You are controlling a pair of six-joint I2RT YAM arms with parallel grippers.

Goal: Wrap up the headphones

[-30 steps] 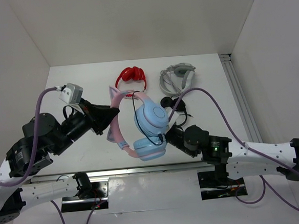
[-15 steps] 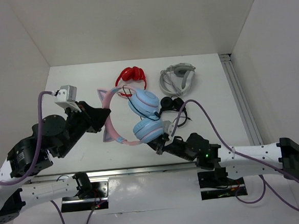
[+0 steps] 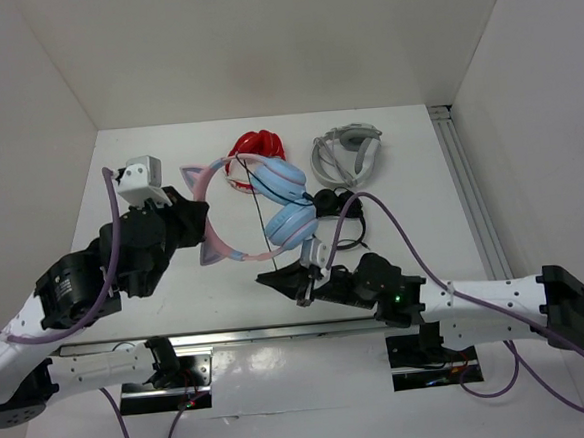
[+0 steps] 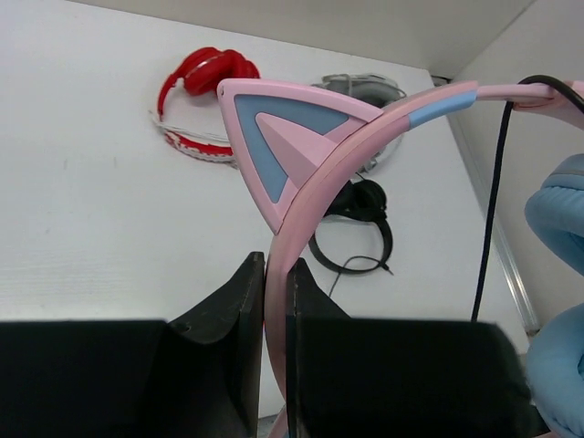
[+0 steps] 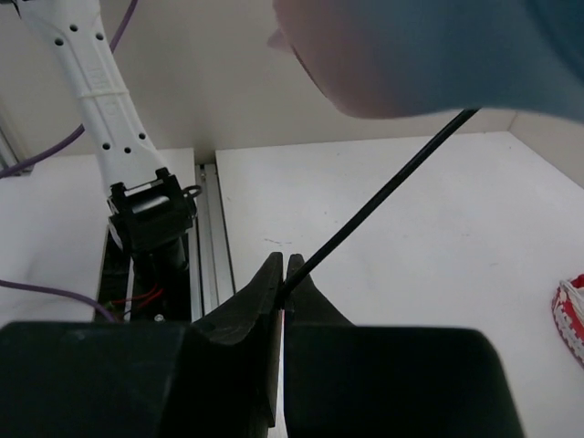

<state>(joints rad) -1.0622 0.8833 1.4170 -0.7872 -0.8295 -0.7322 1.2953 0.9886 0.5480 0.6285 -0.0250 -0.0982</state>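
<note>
The headphones (image 3: 281, 183), with light blue earcups, a pink headband and cat ears, are held up in the air above the table. My left gripper (image 3: 204, 225) is shut on the pink headband (image 4: 365, 155) just below a cat ear (image 4: 274, 137). The thin dark cable (image 3: 259, 226) runs taut from the headband down to my right gripper (image 3: 272, 277), which is shut on it. In the right wrist view the cable (image 5: 383, 205) rises from my pinched fingertips (image 5: 283, 278) to the blurred earcup (image 5: 438, 55) overhead.
A red pair (image 3: 257, 146), a grey pair (image 3: 345, 150) and a small black pair (image 3: 336, 204) lie on the white table at the back. White walls enclose the table on three sides. A metal rail (image 3: 465, 187) runs along the right edge.
My left gripper has carried the headphones down and toward the back, turning them. My right gripper has swung left with the cable and pulled it taut.
</note>
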